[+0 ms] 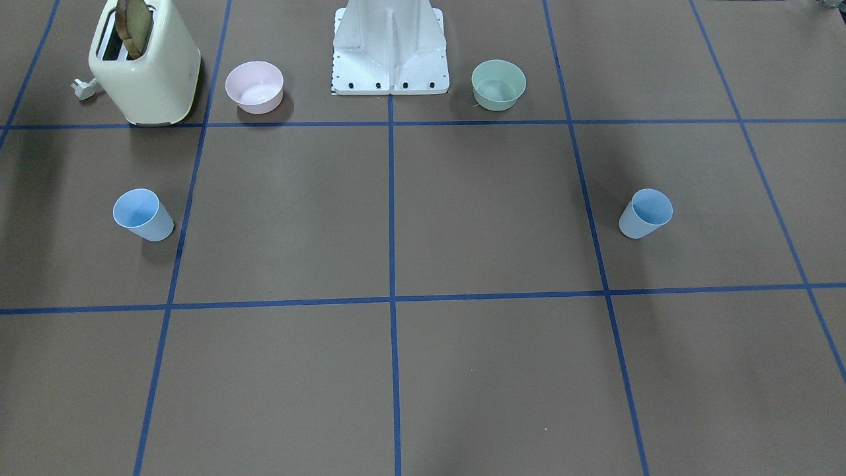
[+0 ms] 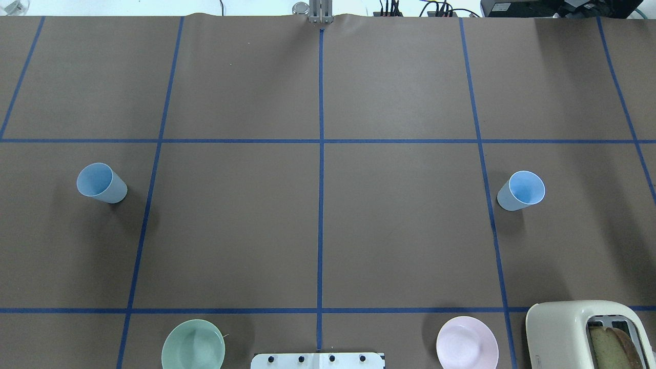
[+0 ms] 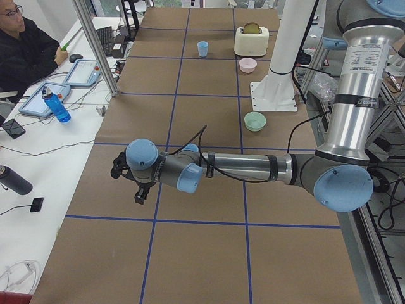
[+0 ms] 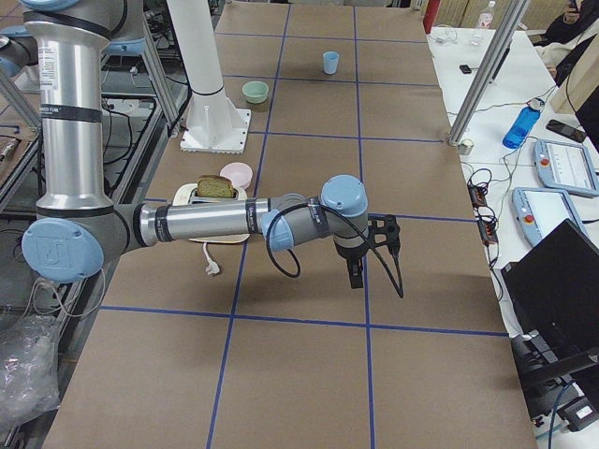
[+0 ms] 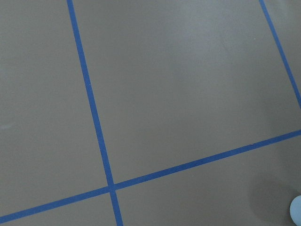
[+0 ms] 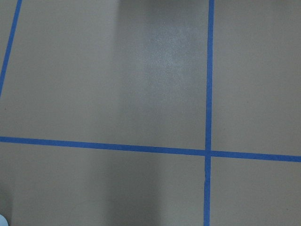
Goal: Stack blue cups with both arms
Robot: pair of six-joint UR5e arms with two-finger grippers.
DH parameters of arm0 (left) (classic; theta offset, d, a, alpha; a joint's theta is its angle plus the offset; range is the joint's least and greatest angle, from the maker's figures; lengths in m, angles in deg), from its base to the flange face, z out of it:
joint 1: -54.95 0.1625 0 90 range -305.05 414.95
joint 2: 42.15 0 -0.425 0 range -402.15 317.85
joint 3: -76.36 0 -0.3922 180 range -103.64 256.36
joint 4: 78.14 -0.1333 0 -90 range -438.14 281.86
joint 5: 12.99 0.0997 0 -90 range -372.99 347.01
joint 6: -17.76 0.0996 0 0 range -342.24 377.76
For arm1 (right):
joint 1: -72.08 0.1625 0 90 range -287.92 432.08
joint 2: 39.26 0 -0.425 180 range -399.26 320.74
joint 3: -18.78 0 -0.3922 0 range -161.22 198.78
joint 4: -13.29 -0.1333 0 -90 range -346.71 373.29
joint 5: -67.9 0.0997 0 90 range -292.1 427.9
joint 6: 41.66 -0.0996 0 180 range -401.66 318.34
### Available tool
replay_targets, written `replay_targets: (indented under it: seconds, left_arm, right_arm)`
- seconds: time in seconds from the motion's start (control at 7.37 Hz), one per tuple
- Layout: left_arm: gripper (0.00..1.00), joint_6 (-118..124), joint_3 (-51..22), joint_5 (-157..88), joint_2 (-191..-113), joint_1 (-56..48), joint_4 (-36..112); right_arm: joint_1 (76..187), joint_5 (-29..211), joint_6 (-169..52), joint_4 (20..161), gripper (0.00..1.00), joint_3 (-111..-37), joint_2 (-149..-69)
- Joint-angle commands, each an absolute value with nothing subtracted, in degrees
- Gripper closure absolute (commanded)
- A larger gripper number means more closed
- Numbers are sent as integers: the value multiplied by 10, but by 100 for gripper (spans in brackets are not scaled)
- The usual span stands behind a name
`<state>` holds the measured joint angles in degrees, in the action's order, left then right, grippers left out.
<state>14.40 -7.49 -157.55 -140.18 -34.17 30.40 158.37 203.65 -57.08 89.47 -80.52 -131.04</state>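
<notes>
Two pale-blue cups stand upright and far apart on the brown table. One cup point(image 2: 101, 183) is on my left side point(image 1: 646, 213). The other cup point(image 2: 520, 190) is on my right side point(image 1: 143, 215). In the side views my left gripper point(image 3: 140, 196) and right gripper point(image 4: 355, 278) hang above the table on outstretched arms. They show in no other view, but both are open. A sliver of cup rim point(image 5: 296, 210) shows at the left wrist view's corner, and another sliver point(image 6: 2, 220) at the right wrist view's corner.
A cream toaster point(image 2: 584, 335) holding bread, a pink bowl point(image 2: 467, 343) and a green bowl point(image 2: 193, 345) stand near the white pedestal point(image 1: 390, 49). Blue tape lines grid the table. An operator point(image 3: 25, 47) sits beside the table.
</notes>
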Motion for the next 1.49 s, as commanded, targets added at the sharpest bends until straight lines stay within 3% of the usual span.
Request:
replay_targets:
  seconds: [0.0,0.27,0.54,1.09,1.36]
  left_arm:
    - [3,94,-88,-1575,-1406,-337,305]
    - [3,66,-92,-1573,-1409,-321,305]
    - [3,-38,-121,-1513,-1411,-237,328]
    - [3,-232,-125,-1454,-1403,-128,465]
    - [3,-297,-176,-1448,-1373,-86,480]
  right_arm:
    - [1576,2042,-594,898,0,-810,-1304]
    - [1563,2041,-604,900,0,-817,-1304]
    - [1550,2041,-640,901,0,-818,-1287]
    - [1545,2042,-644,901,0,-822,-1283]
    - [1545,2043,-644,901,0,-822,-1283]
